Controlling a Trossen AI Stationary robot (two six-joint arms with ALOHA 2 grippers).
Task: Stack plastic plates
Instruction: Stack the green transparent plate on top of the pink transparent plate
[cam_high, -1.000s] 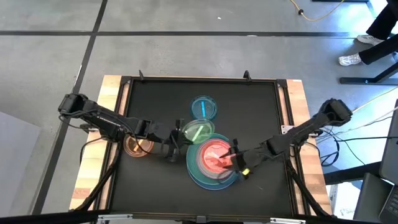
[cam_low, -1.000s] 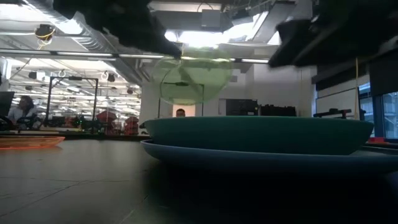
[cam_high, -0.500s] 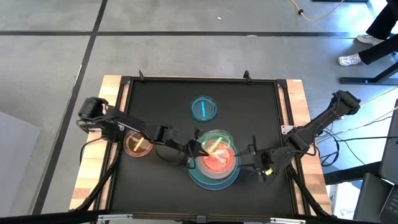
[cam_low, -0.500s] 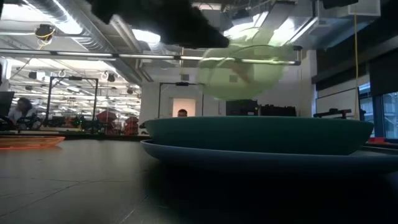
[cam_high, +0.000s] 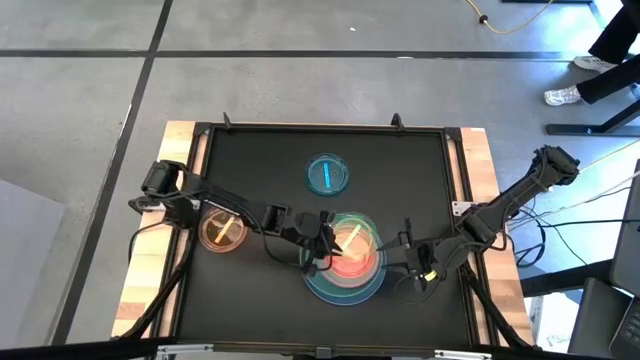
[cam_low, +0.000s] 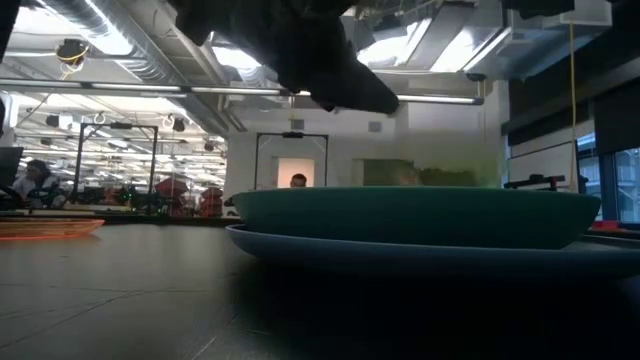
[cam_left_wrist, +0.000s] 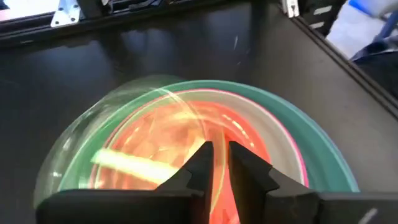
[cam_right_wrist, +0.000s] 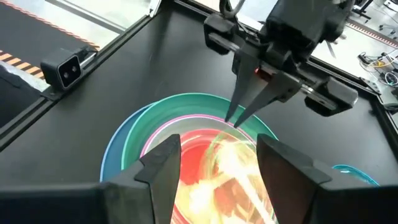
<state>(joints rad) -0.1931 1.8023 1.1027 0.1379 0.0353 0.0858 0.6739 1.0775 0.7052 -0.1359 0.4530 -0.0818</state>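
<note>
The stack (cam_high: 343, 262) stands near the table's near edge: a large blue plate (cam_low: 430, 256) at the bottom, a teal one (cam_low: 415, 215) in it, then pink and pale ones and a small pink one (cam_left_wrist: 186, 149). My left gripper (cam_high: 325, 249) is over the stack's left side, opening to let go of the small translucent green plate (cam_high: 351, 233), which is low over the small pink one. My right gripper (cam_high: 402, 262) is open just right of the stack, touching nothing. A small blue plate (cam_high: 327, 174) and a small orange plate (cam_high: 222, 232) lie flat on the mat. My left gripper's two fingers are parting around the green plate's rim (cam_left_wrist: 189, 127), on the plate's left side. The fingers (cam_right_wrist: 244, 102) come from above, at a slant. The plate sits inside the stack, its top just showing over the teal rim in the low view (cam_low: 430, 172); whether it rests there I cannot tell.
The black mat (cam_high: 250, 170) has a raised frame with wooden table edges outside it. The blue plate lies toward the far side, the orange one at the left. Cables hang off the table's right edge. People stand in the room beyond.
My left gripper has carried the green plate from left of the stack toward the right and over it, then lowered it into the stack. My right gripper has drawn back from the stack's top toward the table's right edge.
</note>
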